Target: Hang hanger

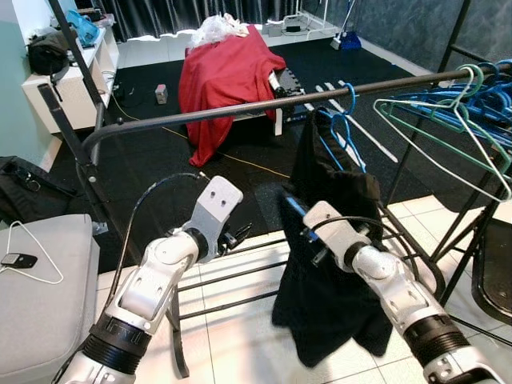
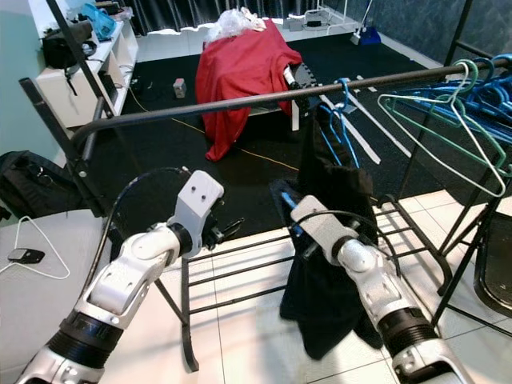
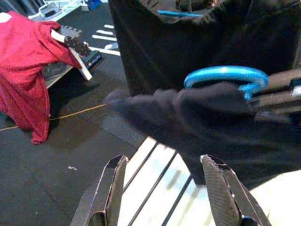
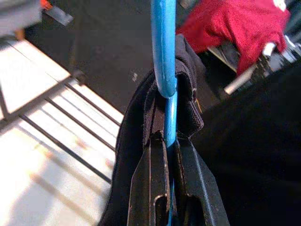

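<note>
While the right pincer [image 4: 170,141] clamps the blue hanger [image 4: 164,52] by its shaft just under the hook, a black garment [image 1: 328,264] drapes from that hanger and bunches around the fingers. Left pincer [image 3: 164,188] hovers just beside it, jaws spread, nothing between them, hanger hook [image 3: 221,75] ahead of its tips. Beyond, the black rack rail [image 1: 264,104] runs above, with more hangers [image 1: 448,120] at its right end. Farther back, red cloth [image 1: 228,76] covers furniture on the floor.
</note>
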Tool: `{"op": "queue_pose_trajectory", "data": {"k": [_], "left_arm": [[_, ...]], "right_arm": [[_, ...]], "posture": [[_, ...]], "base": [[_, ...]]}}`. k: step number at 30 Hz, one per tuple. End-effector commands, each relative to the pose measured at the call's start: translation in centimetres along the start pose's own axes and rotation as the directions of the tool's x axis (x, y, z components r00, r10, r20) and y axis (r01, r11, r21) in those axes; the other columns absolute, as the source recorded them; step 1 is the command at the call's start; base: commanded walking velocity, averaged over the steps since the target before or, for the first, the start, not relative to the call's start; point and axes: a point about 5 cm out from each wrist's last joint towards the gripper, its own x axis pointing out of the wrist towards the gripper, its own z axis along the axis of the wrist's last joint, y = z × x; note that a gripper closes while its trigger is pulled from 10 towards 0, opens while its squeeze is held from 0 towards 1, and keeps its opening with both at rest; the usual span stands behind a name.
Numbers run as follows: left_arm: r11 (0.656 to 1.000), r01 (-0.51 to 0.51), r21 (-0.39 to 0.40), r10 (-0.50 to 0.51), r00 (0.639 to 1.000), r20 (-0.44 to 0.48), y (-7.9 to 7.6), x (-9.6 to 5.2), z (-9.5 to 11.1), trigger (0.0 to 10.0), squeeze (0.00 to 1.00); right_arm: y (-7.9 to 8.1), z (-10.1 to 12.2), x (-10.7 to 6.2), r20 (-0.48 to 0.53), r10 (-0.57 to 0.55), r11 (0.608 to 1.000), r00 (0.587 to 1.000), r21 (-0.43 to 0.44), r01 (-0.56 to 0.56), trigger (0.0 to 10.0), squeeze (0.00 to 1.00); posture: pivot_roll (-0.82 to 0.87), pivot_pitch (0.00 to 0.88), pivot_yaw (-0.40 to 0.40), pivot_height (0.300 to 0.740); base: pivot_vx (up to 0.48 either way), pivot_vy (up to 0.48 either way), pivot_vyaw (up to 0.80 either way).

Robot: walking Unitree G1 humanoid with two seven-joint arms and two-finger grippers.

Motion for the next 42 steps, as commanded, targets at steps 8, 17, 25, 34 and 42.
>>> {"op": "queue_pose_trajectory", "data": {"k": [8, 17, 25, 34, 42], "left_arm": [[0.962, -0.207, -0.178, 0.206, 0.978, -0.022, 1.8, -0.1, -1.6, 10.0, 0.00], [0.948, -0.259, -0.186, 0.261, 0.965, -0.015, 2.7, -1.0, -2.4, 10.0, 0.00], [0.991, 0.006, -0.134, -0.010, 1.000, -0.028, 0.0, -1.7, -2.6, 10.0, 0.00], [0.989, 0.118, -0.087, -0.124, 0.989, -0.074, -1.1, -2.3, -3.4, 10.0, 0.00], [0.993, 0.032, -0.110, -0.030, 0.999, 0.019, -0.2, -1.8, -2.3, 10.0, 0.00]], "right_arm": [[-1.3, 6.2, 1.5, 0.288, -0.129, 0.942, 0.949, 0.334, 0.027, 10.0, 0.00], [-4.4, 9.8, 1.8, 0.367, -0.216, 0.921, 0.905, 0.384, 0.064, 10.0, 0.00], [-4.3, 7.0, 2.5, 0.175, -0.197, 0.865, 0.965, 0.494, 0.087, 10.0, 0.00], [-2.1, 4.6, 2.7, 0.078, -0.185, 0.779, 0.980, 0.619, 0.098, 10.0, 0.00], [-4.4, 7.9, 2.6, 0.196, -0.223, 0.808, 0.955, 0.585, 0.068, 10.0, 0.00]], "posture": [[-0.12, 0.077, 0.028, 0.740], [-0.11, 0.089, 0.019, 0.740], [-0.11, 0.091, 0.010, 0.740], [-0.10, 0.092, 0.011, 0.740], [-0.11, 0.074, 0.012, 0.740]], "base": [[0.000, 0.000, 0.00], [0.000, 0.000, 0.00], [0.000, 0.000, 0.00], [0.000, 0.000, 0.00], [0.000, 0.000, 0.00]]}}
